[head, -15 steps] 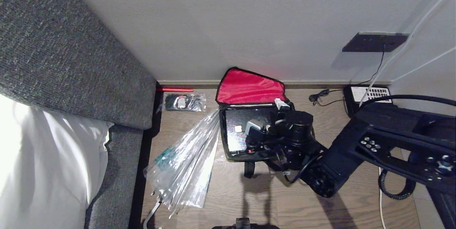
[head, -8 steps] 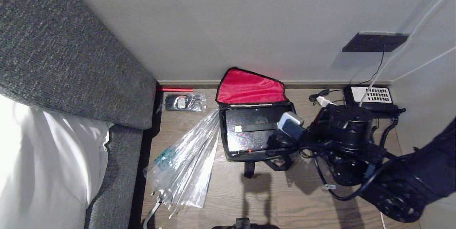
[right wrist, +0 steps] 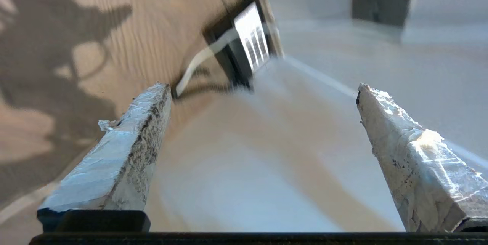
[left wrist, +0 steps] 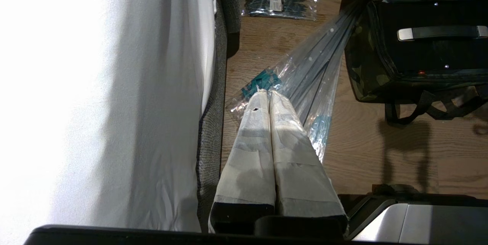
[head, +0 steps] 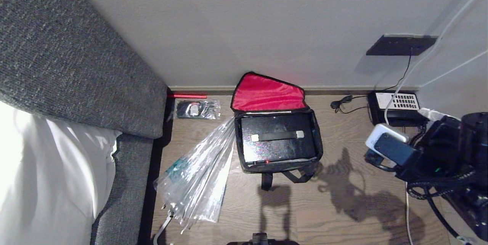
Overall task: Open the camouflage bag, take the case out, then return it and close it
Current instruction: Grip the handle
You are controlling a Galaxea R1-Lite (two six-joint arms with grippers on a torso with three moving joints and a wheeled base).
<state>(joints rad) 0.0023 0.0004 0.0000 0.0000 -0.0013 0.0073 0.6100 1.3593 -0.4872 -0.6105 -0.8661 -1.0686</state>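
Well away from the right gripper (right wrist: 263, 123), jaws spread wide and empty, facing the telephone (head: 396, 104) at the wall: the camouflage bag (head: 277, 163), flap open, red lining up; the case (head: 278, 142) flat inside it. Left gripper (left wrist: 268, 98) pressed closed above the umbrella (head: 198, 176). Risks in reaching back: snagging the nearby cable (head: 343, 104); brushing the flap shut; pads slipping off the glossy handle (head: 277, 135).

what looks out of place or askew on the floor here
The clear plastic umbrella lies slanted on the wood floor, its tip against the side of the open camouflage bag. The case sits squarely inside, red lid flap leaning on the wall. A packet and red stick lie by the baseboard. Nothing looks spilled or damaged.
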